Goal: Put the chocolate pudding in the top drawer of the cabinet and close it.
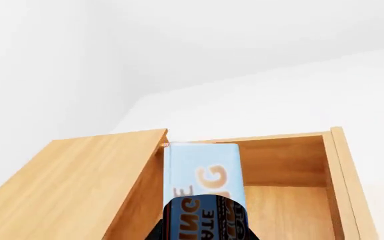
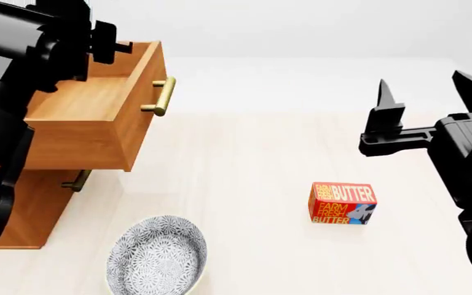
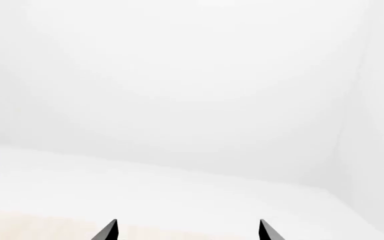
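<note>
Chocolate pudding point(image 1: 204, 180) is held by the left end effector point(image 1: 204, 227) over the pulled-out top drawer point(image 2: 96, 114) of the cabinet point(image 2: 31, 209), upper left in head view. Right end effector point(image 3: 186, 231) is spread wide, nothing gripped.

Both arms are matte black throughout, built of chunky, blocky segments with rounded joint housings and no visible markings. The right hand point(image 2: 420, 101) ends in flat, tapering black fingers point(image 2: 383, 98) that narrow to sharp points. The left hand point(image 1: 204, 235) shows as a matte black gripper over the drawer.
</note>
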Controlling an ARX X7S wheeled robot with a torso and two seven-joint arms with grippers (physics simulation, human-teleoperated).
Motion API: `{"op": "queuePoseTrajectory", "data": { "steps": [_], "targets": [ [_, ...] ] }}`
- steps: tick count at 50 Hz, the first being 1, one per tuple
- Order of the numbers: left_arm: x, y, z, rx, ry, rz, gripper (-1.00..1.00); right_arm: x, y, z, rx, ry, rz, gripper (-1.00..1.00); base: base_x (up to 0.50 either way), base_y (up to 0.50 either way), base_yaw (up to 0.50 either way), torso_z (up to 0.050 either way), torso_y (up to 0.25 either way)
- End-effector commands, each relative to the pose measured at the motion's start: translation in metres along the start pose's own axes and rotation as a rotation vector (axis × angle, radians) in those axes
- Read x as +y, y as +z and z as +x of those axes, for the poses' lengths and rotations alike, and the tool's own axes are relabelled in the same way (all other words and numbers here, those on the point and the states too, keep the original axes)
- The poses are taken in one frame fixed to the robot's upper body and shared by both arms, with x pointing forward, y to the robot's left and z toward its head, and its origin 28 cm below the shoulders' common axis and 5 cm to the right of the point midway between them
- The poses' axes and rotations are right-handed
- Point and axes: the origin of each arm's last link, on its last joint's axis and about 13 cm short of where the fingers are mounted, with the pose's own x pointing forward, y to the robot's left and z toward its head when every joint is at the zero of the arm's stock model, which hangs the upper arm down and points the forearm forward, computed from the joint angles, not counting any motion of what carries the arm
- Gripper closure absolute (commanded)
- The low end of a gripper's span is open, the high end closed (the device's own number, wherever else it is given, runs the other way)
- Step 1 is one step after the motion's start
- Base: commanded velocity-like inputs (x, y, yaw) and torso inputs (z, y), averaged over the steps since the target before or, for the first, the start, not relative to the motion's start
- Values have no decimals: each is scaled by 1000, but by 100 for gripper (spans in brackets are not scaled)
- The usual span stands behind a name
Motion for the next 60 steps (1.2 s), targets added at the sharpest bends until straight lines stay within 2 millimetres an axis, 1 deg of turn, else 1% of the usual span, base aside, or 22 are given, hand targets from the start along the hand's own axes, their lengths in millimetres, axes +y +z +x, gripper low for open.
{"op": "queuePoseTrajectory", "data": {
  "steps": [1,25,42,56,57,60],
  "targets": [
    [-3,-15,10,35,2,1,100,1,-3,2,7,1,2,-100,0,0,0,0,0],
    [3,-38,17,80,-5,-51,100,4,0,4,10,7,-7,-100,0,0,0,0,1],
    [-3,-54,22,107,-22,-49,100,7,1,7,13,16,-13,-100,0,0,0,0,0],
    [-6,-59,25,118,-35,-63,100,8,0,7,14,17,-13,-100,1,0,0,0,0],
    [-6,-58,25,118,-36,-64,-100,8,0,7,14,17,-14,-100,11,0,0,0,0],
    [-5,-57,24,116,-41,-78,-100,8,0,7,14,17,-13,-100,0,0,0,0,0]
  ]
}}
